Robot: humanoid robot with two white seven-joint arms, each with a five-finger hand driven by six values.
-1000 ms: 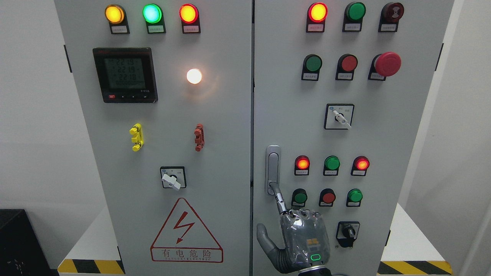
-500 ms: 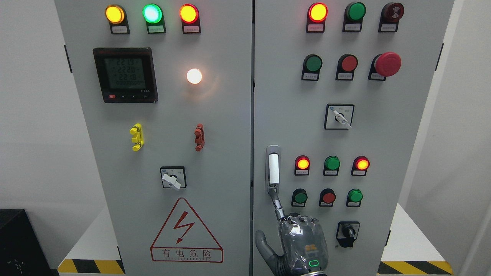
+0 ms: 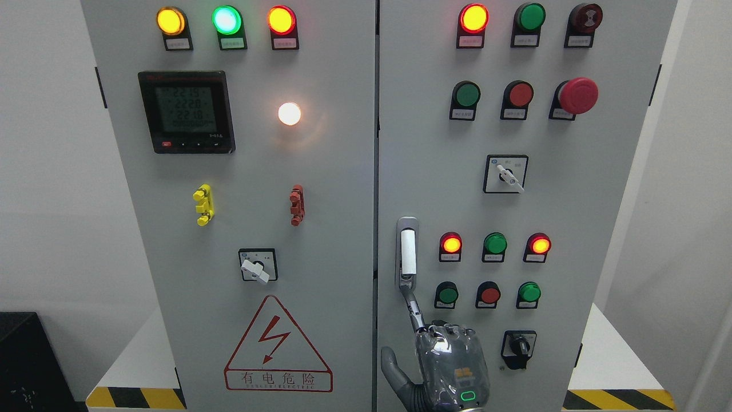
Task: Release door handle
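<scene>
The silver door handle (image 3: 407, 252) sits upright in its recess at the left edge of the right cabinet door (image 3: 572, 189). Its lever looks bright white and seems to stand out from the recess. My right hand (image 3: 452, 363) comes up from the bottom edge, back toward the camera. Its index finger (image 3: 414, 306) is stretched up, with the tip touching the handle's lower end. The other fingers are curled and the thumb sticks out to the left. The hand grasps nothing. No left arm shows.
Lit and unlit push buttons (image 3: 492, 269) and a black rotary switch (image 3: 518, 346) lie just right of the hand. A red emergency stop (image 3: 577, 95) is higher up. The left door (image 3: 246, 200) carries a meter, lamps and a warning triangle. White walls flank the cabinet.
The handle's lever went from flat grey to bright white, apparently popped out. My right hand sank slightly, with the index fingertip staying at the handle's lower end.
</scene>
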